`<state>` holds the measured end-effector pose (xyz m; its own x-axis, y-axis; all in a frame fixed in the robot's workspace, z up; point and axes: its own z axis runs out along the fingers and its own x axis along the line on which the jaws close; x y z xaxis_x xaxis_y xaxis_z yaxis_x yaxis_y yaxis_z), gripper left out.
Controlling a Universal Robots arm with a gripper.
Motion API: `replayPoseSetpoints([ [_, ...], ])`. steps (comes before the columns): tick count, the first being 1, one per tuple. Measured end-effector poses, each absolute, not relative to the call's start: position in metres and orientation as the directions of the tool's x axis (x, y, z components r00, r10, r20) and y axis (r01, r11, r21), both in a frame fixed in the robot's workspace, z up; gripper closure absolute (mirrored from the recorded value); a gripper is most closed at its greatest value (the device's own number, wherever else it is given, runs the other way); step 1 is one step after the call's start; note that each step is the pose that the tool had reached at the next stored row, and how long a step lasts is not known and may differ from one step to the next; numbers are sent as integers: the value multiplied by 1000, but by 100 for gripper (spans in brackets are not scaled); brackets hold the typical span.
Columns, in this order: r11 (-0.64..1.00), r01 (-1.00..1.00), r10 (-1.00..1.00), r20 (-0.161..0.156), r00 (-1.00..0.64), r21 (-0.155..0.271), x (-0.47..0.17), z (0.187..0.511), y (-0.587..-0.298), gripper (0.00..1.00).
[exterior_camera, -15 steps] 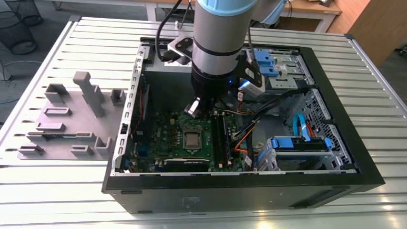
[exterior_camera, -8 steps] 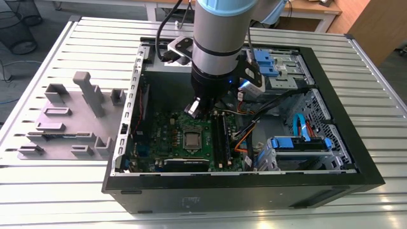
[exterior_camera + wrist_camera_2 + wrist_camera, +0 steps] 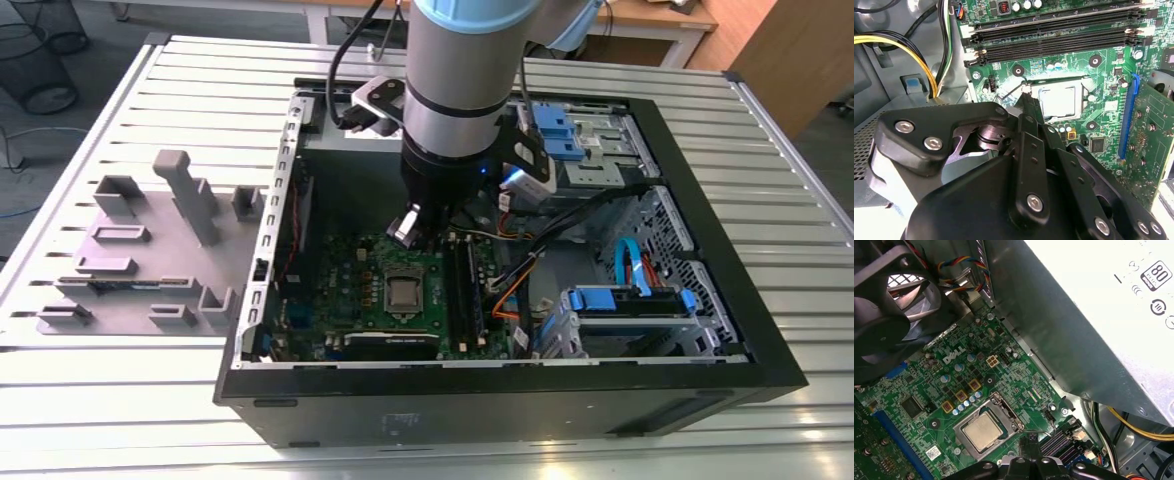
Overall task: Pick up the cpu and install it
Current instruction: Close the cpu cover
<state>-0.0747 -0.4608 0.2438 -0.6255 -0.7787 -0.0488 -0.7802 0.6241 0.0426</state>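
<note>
While my arm hangs down inside the open PC case [image 3: 747, 350], my gripper [image 3: 411, 226] hovers over the green motherboard [image 3: 350, 290], with the cpu [image 3: 404, 291] lying just past it at about 6 o'clock in the exterior view. The cpu sits flat in its socket, its pale silver top showing, and nothing of mine touches it. In the second wrist view the gripper [image 3: 1026, 95] comes to a narrow point, its fingers drawn together with nothing between them, and the cpu [image 3: 1057, 101] lies just beside that point at 3 o'clock. In the first wrist view the cpu [image 3: 980, 432] rests inside the dark metal frame [image 3: 1013, 416] of the socket, apart from the black gripper parts at the picture's edge.

Long black memory slots [image 3: 1054, 37] run across the board beyond the socket in the second wrist view, and yellow cables [image 3: 909, 50] curve along the case wall. A black fan [image 3: 889, 315] and the big grey power supply [image 3: 1104, 320] stand beside the board in the first wrist view. The case rests on a slatted metal table [image 3: 134, 400], and grey stepped holder blocks [image 3: 147, 250] sit on it at 9 o'clock from the case.
</note>
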Motion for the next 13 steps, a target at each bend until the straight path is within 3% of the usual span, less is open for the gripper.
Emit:
replayPoseSetpoints([
  [13,624,-780,-778,-51,-626,45,-75,244,-467,89],
])
